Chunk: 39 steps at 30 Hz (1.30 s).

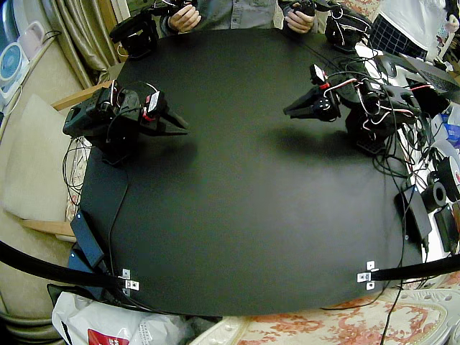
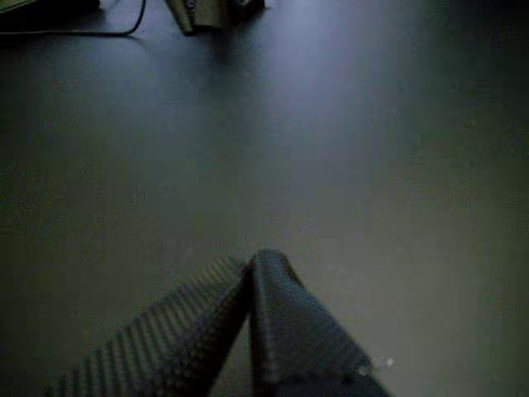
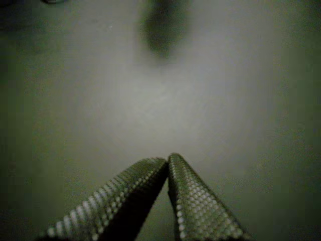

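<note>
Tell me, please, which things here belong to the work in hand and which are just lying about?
In the work:
left tool, shut on nothing
right tool, shut on nothing
black table, bare beneath both

Lying about:
power adapter at the table's edge
white bag below the table
cushion off to one side

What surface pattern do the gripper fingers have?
A grid of small raised dots on dark fingers, meeting at the tips; clearest in a wrist view.
</note>
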### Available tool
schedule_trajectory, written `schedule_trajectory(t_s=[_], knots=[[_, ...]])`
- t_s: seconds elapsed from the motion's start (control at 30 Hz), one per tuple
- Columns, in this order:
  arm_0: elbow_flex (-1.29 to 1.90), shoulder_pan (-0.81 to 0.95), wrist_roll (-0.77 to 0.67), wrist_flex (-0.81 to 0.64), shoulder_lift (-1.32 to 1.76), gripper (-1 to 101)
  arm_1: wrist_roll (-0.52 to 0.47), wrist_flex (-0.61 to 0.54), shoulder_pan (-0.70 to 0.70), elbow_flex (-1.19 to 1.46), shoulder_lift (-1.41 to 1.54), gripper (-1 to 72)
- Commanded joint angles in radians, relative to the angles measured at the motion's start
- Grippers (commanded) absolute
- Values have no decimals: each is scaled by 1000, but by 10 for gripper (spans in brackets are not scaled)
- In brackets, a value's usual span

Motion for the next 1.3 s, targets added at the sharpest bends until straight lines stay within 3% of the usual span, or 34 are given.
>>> schedule_trajectory(t_s=[0.0, 0.2, 0.33, 0.43, 0.6, 1.27], knots=[[11, 5, -48, -34, 18, 0, 21, -15, -20, -11, 17, -3], [11, -58, -78, -89, 18, 0, 92, -152, -106, -12, 17, -3], [11, -103, -112, -61, 18, 0, 46, -242, -101, -12, 17, -3], [11, -23, -55, -87, 18, 0, 9, -227, -92, -12, 17, -3], [11, 37, 41, -107, 18, 0, 54, -187, -54, -12, 17, -3], [11, 6, 9, -115, 18, 0, 77, -160, -44, -12, 17, -3]])
